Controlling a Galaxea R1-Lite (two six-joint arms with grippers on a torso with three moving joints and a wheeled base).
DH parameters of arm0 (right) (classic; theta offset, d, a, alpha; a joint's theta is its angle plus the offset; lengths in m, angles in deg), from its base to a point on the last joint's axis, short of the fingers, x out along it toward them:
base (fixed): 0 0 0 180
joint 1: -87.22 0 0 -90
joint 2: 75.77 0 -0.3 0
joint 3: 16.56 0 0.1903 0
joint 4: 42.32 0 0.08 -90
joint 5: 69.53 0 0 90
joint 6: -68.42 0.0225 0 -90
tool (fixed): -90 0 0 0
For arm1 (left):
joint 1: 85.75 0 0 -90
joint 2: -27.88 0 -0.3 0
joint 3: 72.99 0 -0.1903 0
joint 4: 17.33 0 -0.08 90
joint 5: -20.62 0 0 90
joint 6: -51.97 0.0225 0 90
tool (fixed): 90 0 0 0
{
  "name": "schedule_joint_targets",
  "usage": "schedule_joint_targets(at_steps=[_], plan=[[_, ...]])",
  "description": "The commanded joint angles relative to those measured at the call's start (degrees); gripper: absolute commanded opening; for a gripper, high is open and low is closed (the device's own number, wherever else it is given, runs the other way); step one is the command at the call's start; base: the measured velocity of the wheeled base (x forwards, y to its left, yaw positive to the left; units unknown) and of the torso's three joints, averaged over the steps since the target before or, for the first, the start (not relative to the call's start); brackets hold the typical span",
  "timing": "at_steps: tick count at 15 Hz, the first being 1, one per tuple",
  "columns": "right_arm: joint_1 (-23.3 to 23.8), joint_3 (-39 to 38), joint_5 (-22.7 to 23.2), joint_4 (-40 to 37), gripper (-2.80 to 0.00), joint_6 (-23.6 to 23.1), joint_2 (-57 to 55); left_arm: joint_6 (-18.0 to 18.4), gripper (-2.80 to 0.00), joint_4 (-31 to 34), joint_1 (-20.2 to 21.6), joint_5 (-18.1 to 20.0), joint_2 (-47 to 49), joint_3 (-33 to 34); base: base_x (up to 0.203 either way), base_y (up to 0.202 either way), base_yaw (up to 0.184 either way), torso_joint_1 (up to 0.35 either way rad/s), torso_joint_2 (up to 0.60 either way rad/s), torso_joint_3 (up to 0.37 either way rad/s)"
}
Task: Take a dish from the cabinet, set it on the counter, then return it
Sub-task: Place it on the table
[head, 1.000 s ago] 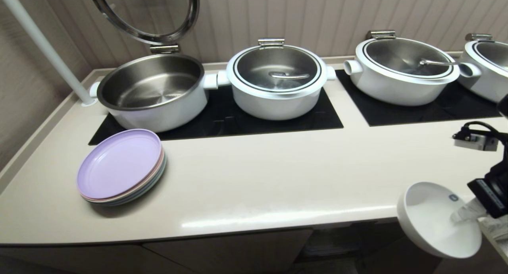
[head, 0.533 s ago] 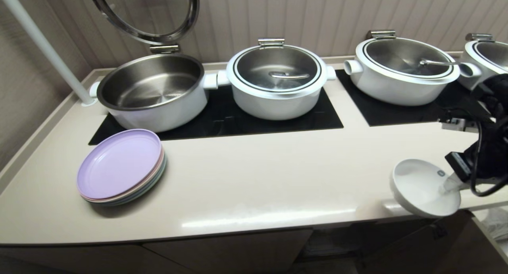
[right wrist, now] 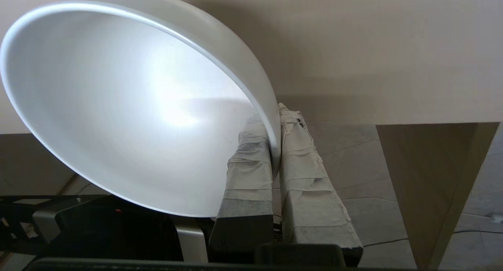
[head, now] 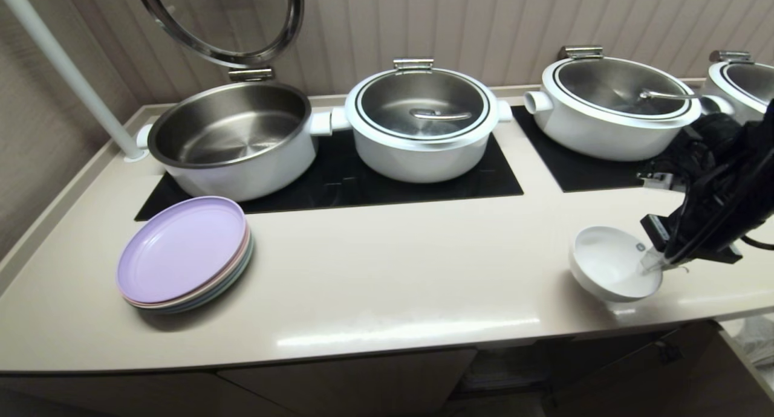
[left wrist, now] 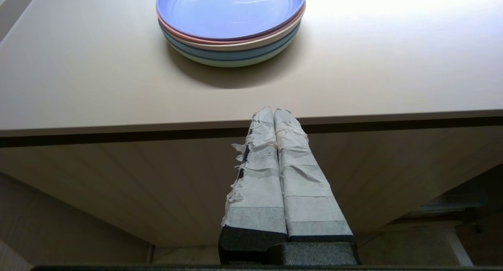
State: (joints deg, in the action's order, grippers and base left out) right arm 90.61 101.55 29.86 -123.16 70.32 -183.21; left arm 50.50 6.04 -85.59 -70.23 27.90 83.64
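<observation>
Where head view hides grip, right tool (right wrist: 275, 145) pinches dish (right wrist: 129, 106) rim.

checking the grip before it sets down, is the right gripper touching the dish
Touching. In the right wrist view the right gripper has one taped finger on each side of the white dish's rim, pinching it with no gap.

Closed left claw (left wrist: 275, 113) below counter (left wrist: 78, 86) edge, near stacked plates (left wrist: 231, 23)
</observation>
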Motion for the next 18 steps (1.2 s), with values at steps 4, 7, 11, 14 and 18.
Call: schedule_joint_targets(at_steps=[4, 7, 11, 14, 18], plan=[[-0.8, 0.6, 0.1, 0.7, -2.80, 0.1, -2.0, 0.0, -2.80, 0.0, 0.0, 0.0, 0.0, 0.0, 0.000, 0.000, 0.000, 0.000, 0.00, 0.000], [-1.4, 0.6, 0.1, 0.7, -2.80, 1.4, -2.0, 0.0, -2.80, 0.0, 0.0, 0.0, 0.0, 0.0, 0.000, 0.000, 0.000, 0.000, 0.00, 0.000], [-1.7, 0.5, 0.1, 0.8, -2.80, 1.4, -2.0, 0.0, -2.80, 0.0, 0.0, 0.0, 0.0, 0.0, 0.000, 0.000, 0.000, 0.000, 0.00, 0.000], [-1.7, 0.4, 0.0, 0.8, -2.80, 1.3, -2.3, 0.0, -2.80, 0.0, 0.0, 0.0, 0.0, 0.0, 0.000, 0.000, 0.000, 0.000, 0.00, 0.000], [-1.7, 0.5, 0.0, 0.8, -2.80, 1.3, -2.7, 0.0, -2.80, 0.0, 0.0, 0.0, 0.0, 0.0, 0.000, 0.000, 0.000, 0.000, 0.00, 0.000]])
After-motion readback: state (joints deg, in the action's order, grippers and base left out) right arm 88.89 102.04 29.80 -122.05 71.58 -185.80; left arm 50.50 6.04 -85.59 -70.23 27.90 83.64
